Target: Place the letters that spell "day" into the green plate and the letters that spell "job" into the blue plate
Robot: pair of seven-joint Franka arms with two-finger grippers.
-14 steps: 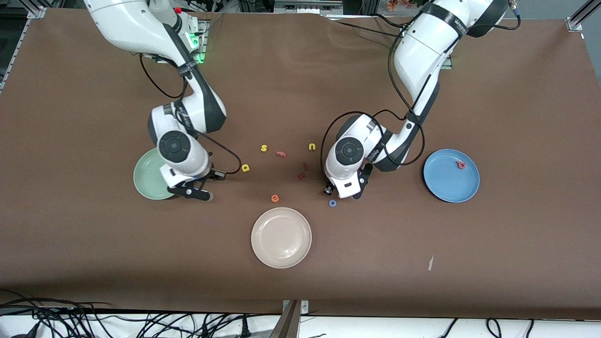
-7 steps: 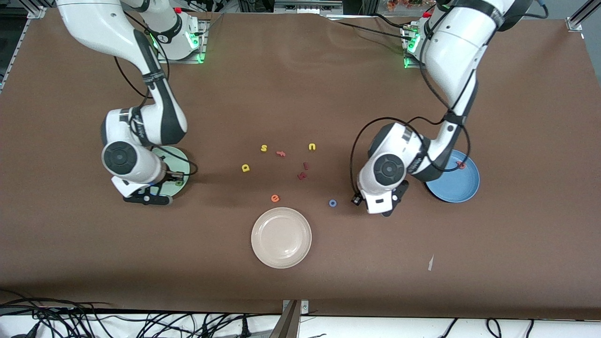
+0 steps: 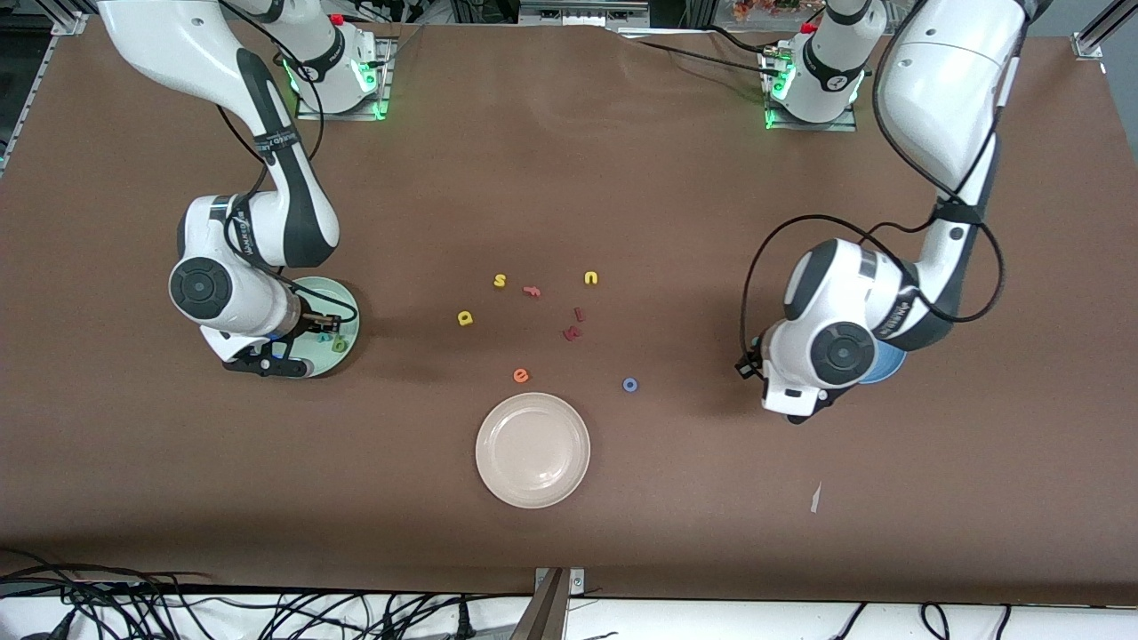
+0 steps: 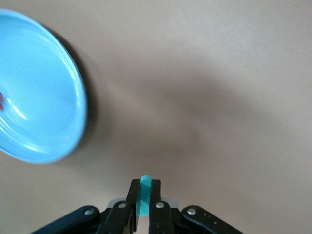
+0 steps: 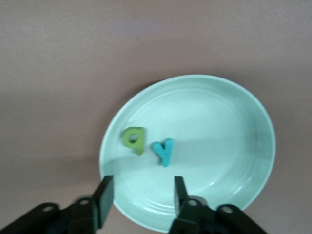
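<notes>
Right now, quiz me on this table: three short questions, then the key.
1. True or false: the left gripper, near the blue plate, is empty.
2. Which letters lie in the green plate under the open right gripper? A) a and y B) d and y C) s and u
3. Fill in: the blue o lies on the ____.

Key: 1 false, it pinches a teal letter; 2 A; 3 table.

Cream plate [image 3: 532, 450], orange "e" [image 3: 521, 375], yellow "s" [image 3: 500, 281].
</notes>
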